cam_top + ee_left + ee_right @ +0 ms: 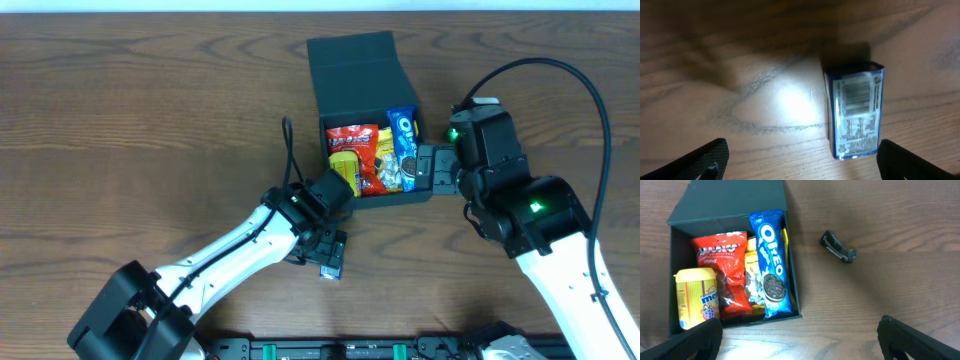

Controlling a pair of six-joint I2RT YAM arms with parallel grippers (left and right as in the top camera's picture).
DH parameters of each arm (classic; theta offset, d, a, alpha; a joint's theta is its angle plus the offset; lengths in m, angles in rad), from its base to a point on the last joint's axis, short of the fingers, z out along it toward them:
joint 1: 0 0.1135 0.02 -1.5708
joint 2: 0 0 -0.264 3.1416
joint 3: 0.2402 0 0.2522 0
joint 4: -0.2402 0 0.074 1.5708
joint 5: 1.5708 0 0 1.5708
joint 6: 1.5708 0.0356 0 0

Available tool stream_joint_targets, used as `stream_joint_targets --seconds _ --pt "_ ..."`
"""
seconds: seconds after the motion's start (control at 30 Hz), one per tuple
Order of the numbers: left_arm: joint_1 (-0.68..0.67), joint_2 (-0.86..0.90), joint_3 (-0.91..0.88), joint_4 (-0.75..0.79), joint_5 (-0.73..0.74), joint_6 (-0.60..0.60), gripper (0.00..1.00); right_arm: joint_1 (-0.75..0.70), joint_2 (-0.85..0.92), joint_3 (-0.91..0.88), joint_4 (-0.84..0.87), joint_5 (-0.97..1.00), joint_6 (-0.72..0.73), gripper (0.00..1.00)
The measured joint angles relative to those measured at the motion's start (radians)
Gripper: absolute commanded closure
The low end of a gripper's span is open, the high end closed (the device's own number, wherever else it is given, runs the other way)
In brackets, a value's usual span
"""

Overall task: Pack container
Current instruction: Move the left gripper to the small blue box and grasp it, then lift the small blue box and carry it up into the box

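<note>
The container (pixel 355 65) is a dark teal box with its flap lid standing open at the back. It holds a red packet (pixel 352 140), a yellow Mentos tube (pixel 344 168) and a blue Oreo packet (pixel 404 140). The right wrist view shows the container (pixel 730 200) with the Oreo packet (pixel 771 255) and the tube (pixel 696 297). A small blue packet (pixel 330 270) lies on the table in front of the box. My left gripper (pixel 333 250) is open just above it; in the left wrist view the packet (pixel 855 110) lies near the right finger of the gripper (pixel 802 162). My right gripper (pixel 430 168) is open and empty beside the box's right wall (pixel 800 342).
A small black clip-like object (pixel 838 246) lies on the wooden table (pixel 130 130) to the right of the box. A thin black piece (pixel 287 130) sticks up left of the box. Both arms reach in from the front edge.
</note>
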Motion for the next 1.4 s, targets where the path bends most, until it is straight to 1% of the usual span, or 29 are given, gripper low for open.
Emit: stream_joint_targets --seconds 0.17,0.37,0.67,1.07,1.4 --pt "-0.048 0.005 0.0 0.027 -0.036 -0.015 0.05 0.0 0.0 0.0 0.001 0.001 0.027 0.01" --pt "-0.106 0.062 0.0 0.029 -0.066 -0.019 0.05 0.0 0.0 0.0 0.0 0.001 0.034 0.01" --pt "-0.106 0.131 0.006 0.067 -0.072 -0.023 0.05 0.0 0.0 0.0 -0.025 0.002 0.038 0.01" --pt "-0.106 0.133 0.006 0.106 -0.062 -0.022 0.05 0.0 0.0 0.0 -0.044 0.008 0.037 0.01" --pt "-0.106 0.133 0.006 0.118 -0.102 -0.022 0.05 0.0 0.0 0.0 -0.049 0.009 0.037 0.01"
